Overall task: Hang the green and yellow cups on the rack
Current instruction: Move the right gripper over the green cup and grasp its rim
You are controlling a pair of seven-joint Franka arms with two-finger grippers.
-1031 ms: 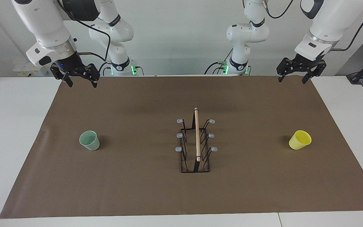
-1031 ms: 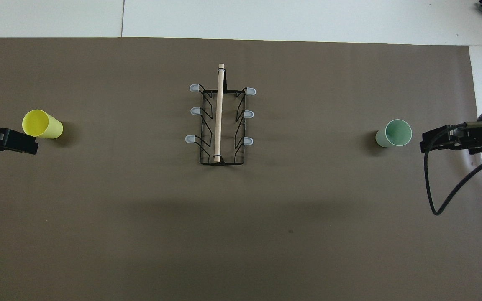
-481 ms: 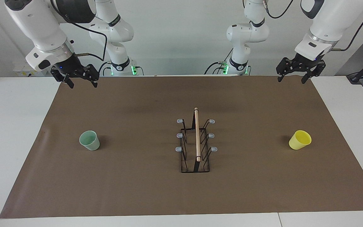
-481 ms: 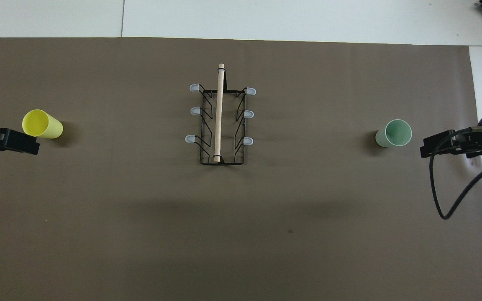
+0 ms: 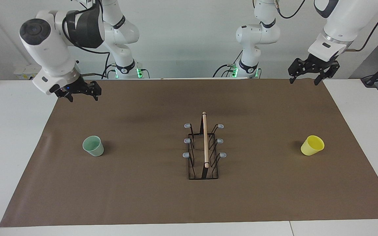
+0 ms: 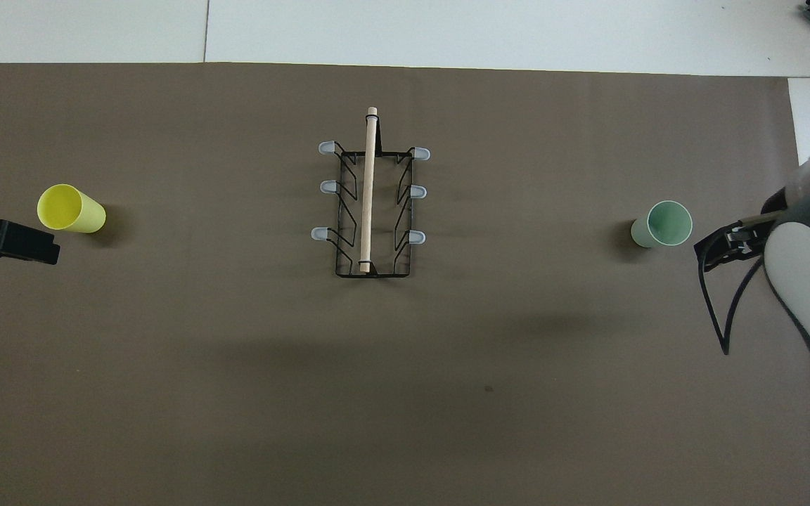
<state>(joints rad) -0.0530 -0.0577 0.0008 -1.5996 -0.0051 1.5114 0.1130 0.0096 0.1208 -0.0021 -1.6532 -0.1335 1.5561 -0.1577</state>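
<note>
Rack [image 5: 204,147]: mid-bench on the brown mat [image 5: 143,196], all six prongs bare, so either arm can reach a side.
Green cup [image 5: 93,146]: upright, mouth up, well off the rack toward the right arm's end.
Yellow cup [image 5: 312,145]: upright, well off the rack toward the left arm's end.
Right end effector [image 5: 79,92]: high above the mat's edge, fingers apart, holding nothing, angling as if for the green cup.
Left end effector [image 5: 313,70]: fingers spread, empty, waiting up high.
</note>
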